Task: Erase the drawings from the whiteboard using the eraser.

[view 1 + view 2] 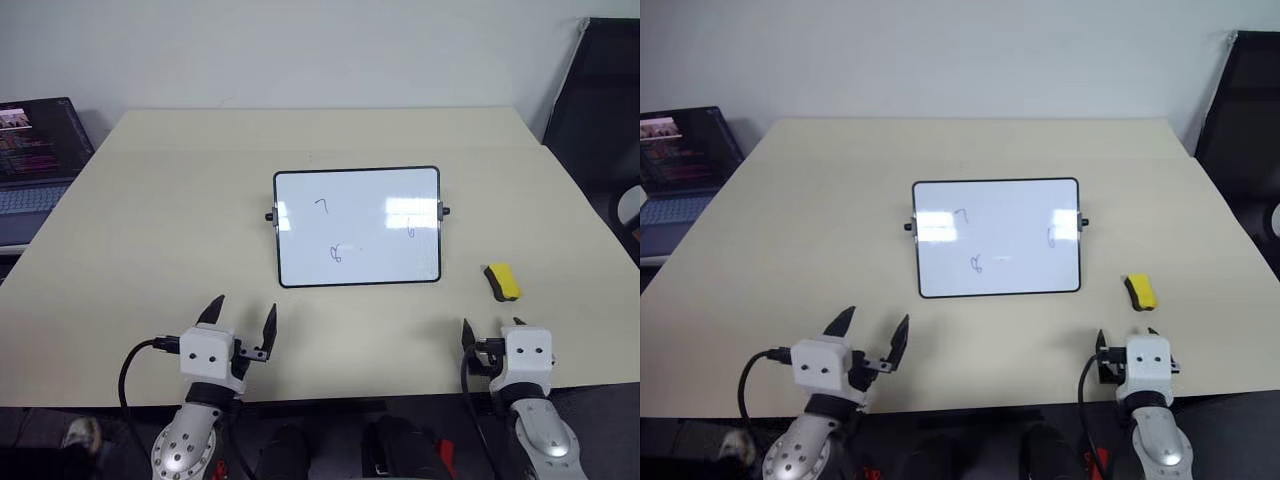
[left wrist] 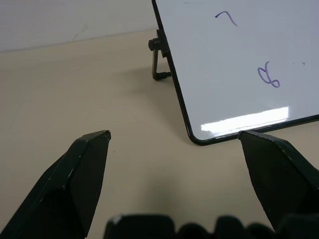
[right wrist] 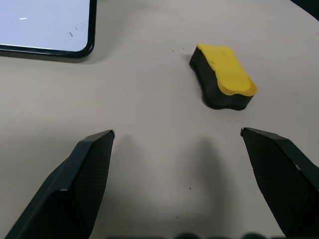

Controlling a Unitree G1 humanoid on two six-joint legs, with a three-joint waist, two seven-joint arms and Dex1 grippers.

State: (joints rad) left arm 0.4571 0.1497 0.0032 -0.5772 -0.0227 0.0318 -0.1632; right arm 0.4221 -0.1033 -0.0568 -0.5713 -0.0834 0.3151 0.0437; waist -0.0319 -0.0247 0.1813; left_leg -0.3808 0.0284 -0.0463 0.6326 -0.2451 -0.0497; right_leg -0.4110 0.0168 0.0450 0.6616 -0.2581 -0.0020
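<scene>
Eraser untouched on table: likely light, soft block; best pinched across long sides. Right gripper spread wide, empty.

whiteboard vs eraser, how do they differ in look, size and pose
The whiteboard is glossy white with a thin black frame; the eraser is bright yellow over a black layer. The whiteboard is much larger than the eraser. The whiteboard leans tilted on a small stand, while the eraser lies flat. Both sit untouched on the beige table, the eraser off the board's right near corner.
</scene>
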